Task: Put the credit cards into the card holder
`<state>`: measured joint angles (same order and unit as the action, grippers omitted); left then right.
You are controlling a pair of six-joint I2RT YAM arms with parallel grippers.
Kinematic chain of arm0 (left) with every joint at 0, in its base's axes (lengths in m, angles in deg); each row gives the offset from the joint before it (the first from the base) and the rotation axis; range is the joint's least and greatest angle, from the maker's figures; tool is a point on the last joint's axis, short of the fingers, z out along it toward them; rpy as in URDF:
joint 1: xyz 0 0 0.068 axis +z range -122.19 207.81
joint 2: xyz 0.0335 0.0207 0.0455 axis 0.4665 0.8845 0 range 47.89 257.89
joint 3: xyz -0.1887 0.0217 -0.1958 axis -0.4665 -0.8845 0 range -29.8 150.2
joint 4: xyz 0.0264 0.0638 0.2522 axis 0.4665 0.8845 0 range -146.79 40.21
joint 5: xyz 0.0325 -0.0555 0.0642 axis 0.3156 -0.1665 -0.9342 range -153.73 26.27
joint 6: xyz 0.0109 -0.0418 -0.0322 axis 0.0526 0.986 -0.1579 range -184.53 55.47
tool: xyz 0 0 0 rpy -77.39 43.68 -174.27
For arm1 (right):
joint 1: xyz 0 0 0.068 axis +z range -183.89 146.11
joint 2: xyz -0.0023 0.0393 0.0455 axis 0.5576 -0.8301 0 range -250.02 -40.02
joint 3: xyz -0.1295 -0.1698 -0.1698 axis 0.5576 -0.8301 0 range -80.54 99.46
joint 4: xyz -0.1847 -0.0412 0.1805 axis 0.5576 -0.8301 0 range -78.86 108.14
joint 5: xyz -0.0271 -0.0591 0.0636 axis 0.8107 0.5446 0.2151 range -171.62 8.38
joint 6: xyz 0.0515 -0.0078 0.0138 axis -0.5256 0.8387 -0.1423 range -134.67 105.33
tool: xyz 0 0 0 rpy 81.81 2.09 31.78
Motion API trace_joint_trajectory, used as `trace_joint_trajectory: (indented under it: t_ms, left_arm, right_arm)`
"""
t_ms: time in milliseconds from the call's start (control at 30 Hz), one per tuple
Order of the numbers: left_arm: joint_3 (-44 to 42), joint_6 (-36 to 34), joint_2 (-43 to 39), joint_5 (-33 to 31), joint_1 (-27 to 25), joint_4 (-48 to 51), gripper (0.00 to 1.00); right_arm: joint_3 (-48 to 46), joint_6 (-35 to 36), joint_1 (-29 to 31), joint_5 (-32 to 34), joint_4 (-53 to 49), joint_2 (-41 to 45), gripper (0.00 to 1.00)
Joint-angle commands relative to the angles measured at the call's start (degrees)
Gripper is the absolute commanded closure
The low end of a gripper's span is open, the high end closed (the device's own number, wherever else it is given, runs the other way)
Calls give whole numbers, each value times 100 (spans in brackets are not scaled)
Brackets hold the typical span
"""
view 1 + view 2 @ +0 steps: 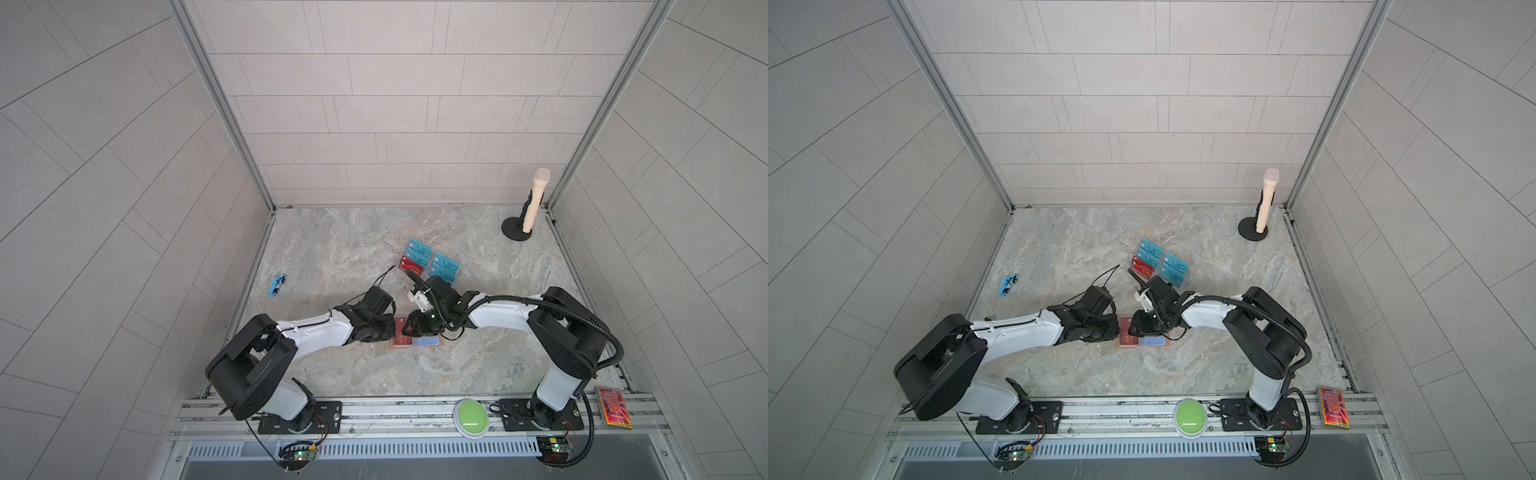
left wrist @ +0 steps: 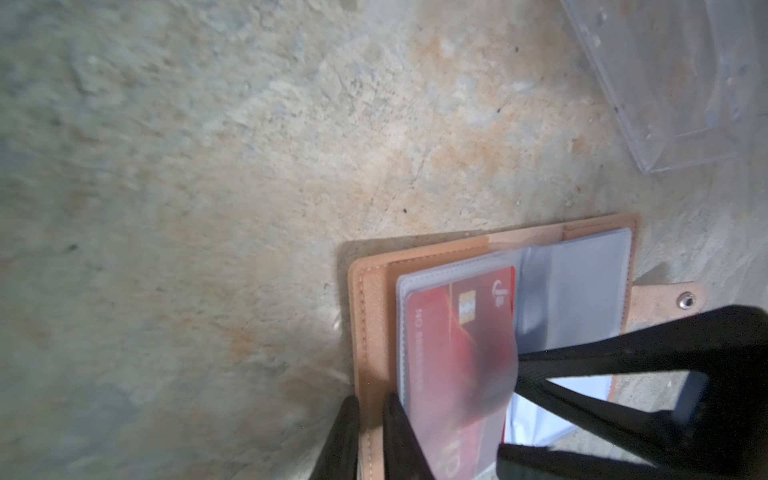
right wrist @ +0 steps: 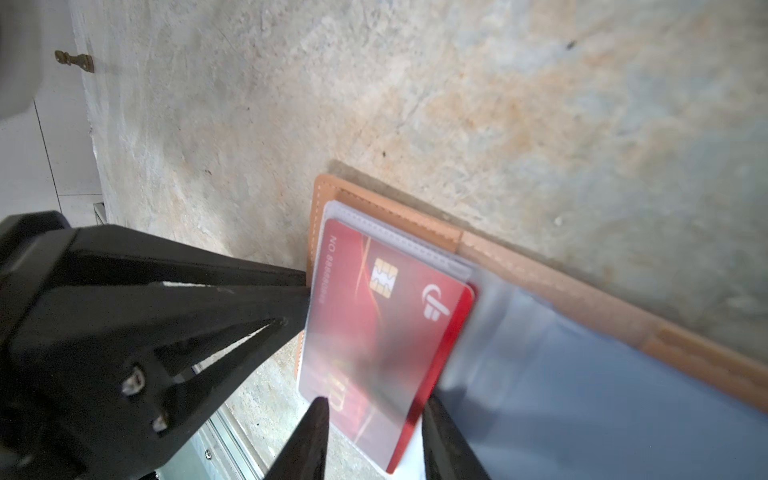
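We see right gripper (image 3: 375, 400), jaws apart, astride red card (image 3: 386, 307) in card holder (image 3: 395, 218), pinch unclear; long axis runs ahead between fingers (image 3: 307, 440).

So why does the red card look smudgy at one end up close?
In the left wrist view the red card smears near the lens, while the card holder stitching is sharp; in the right wrist view the chip is crisp but the near end blurs; in both top views side wall lines curve.

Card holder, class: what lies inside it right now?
A red card sits in a clear sleeve of the open card holder. The sleeve beside it looks empty. Anything beneath the card is covered.
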<state>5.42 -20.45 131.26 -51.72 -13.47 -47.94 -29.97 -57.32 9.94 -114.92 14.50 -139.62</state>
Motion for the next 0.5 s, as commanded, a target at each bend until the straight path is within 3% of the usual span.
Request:
trace_joint_trajectory:
  t_ms: [0, 167, 267, 467]
  left_arm:
    - [-70, -181, -320, -124, -21, 367, 81]
    - [-15, -307, -526, -408, 37, 693, 72]
    - [41, -434, -587, -538, 88, 791, 64]
    - [50, -651, -835, -706, 110, 1385, 61]
  right_arm:
    - [77, -79, 151, -54, 104, 45, 60]
    - [-33, -489, 220, -187, 498, 78, 60]
    - [56, -321, 273, 180, 75, 206, 59]
    - [375, 335, 275, 693, -1134, 524, 58]
